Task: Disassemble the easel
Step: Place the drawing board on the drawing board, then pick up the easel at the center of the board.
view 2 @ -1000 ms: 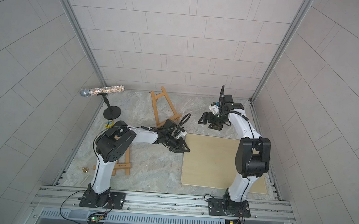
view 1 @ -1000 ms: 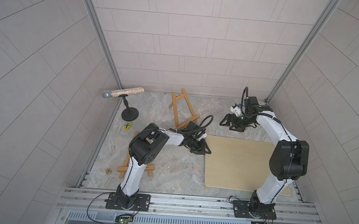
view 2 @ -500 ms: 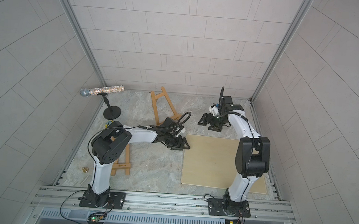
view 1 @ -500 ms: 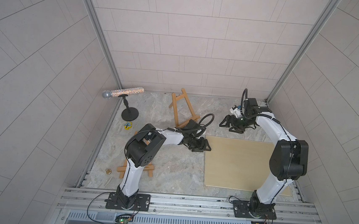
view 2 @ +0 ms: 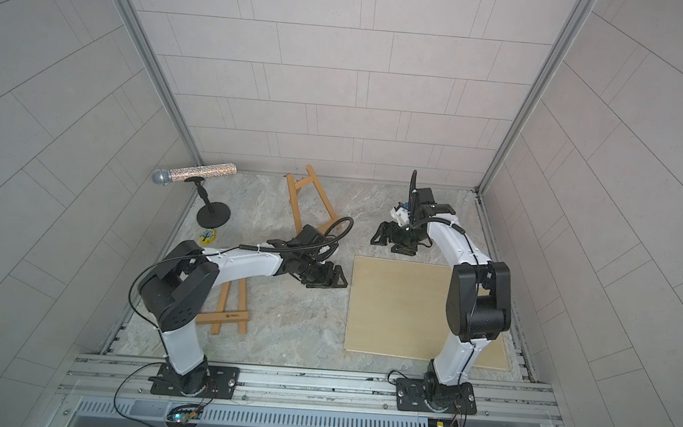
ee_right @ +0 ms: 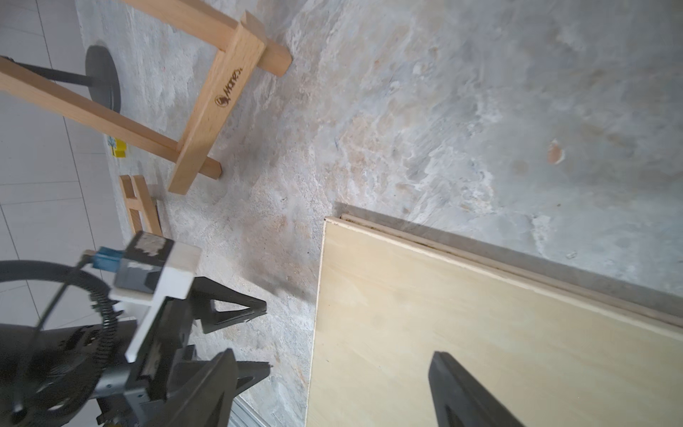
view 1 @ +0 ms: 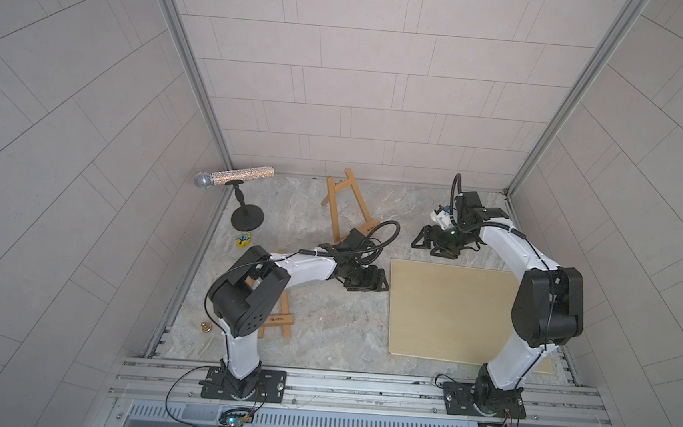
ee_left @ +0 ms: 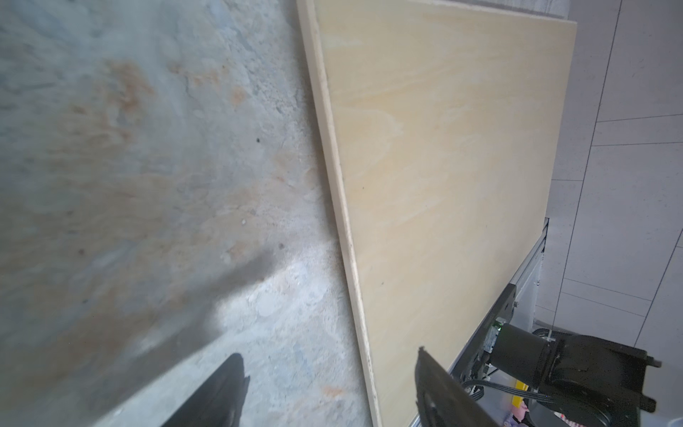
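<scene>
Showing mostly board [ee_left: 443,148] and floor [ee_left: 148,148], the left wrist view misses the easel [ee_right: 218,92] the right one catches; left gripper [ee_left: 329,353] and right gripper [ee_right: 334,355] spread, empty.

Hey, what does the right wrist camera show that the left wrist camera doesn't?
Only the right wrist view: the wooden easel frame, the microphone stand's black base, a small yellow item and the left gripper, open. Only the left wrist view: a black joint of the right arm. Both: the pale wooden board lying on the stone tabletop.
</scene>
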`<state>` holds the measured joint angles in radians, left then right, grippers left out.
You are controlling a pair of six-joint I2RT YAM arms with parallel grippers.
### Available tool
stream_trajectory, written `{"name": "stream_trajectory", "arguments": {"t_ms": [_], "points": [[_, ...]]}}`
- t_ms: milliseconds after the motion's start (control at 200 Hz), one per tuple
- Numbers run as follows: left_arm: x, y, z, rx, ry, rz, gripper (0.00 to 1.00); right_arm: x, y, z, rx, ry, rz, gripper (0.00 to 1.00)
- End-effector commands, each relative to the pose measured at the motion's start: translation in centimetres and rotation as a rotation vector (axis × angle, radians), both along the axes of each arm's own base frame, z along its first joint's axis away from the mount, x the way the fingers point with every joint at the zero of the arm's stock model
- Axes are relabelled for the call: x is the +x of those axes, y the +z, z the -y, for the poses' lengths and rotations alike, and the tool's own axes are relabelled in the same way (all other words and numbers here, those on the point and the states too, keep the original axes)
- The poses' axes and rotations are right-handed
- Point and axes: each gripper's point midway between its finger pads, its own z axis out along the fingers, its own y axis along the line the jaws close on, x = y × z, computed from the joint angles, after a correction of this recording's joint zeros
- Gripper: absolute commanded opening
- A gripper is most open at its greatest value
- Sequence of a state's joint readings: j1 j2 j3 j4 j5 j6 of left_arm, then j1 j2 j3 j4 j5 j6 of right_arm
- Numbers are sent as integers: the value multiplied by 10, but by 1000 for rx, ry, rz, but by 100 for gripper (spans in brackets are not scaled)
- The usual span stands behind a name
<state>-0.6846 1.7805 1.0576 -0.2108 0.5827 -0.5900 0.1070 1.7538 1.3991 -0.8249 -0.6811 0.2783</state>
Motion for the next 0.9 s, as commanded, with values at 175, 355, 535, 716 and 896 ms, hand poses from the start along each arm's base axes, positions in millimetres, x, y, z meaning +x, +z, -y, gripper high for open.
{"name": "stream_trajectory", "arguments": {"t_ms": [175, 355, 535, 716, 896], "points": [[-10, 14, -56, 79, 61, 77, 77, 24, 14, -40, -16, 93, 225, 87], [-9, 25, -89, 75, 133, 105, 78, 59, 27, -79, 44, 168, 410, 87], [-9, 36, -116, 76, 175, 124, 80, 85, 24, -122, 32, 307, 554, 87], [-8, 38, -137, 75, 222, 125, 80, 123, 24, -148, 47, 323, 674, 87], [-8, 41, -146, 70, 245, 131, 80, 147, 17, -169, 40, 361, 698, 86]]}}
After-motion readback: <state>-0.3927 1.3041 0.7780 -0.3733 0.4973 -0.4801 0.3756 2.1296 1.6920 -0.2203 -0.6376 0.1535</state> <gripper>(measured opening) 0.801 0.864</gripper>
